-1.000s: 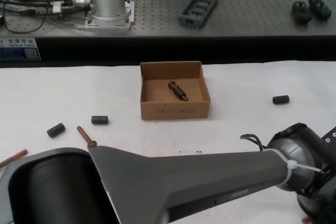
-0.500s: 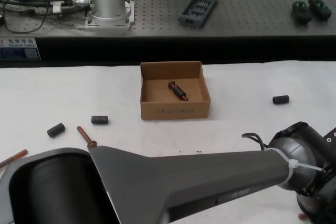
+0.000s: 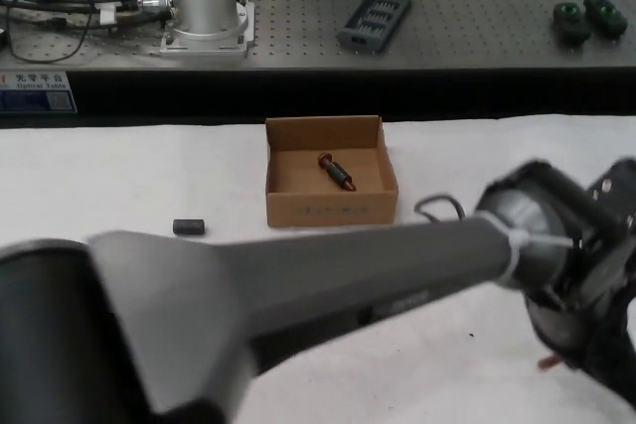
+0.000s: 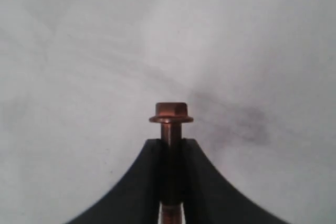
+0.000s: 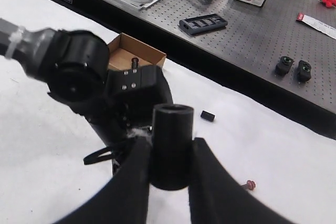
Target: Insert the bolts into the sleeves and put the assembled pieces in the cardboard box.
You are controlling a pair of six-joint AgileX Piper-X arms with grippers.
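Bolt (image 4: 170,116) pinched in left jaws, sleeve (image 5: 170,148) in right jaws; blue label (image 3: 37,92) far behind

Blue label (image 3: 37,91), print too small

Box (image 3: 328,208) mid-bench, assembled piece (image 3: 338,173) inside. Sleeve (image 3: 188,227) left of box, apart. Arm (image 3: 348,275) crosses foreground from lower left to right; bolt (image 3: 550,362) end pokes out beneath its wrist. Tray (image 3: 376,13) on table (image 3: 477,7) behind
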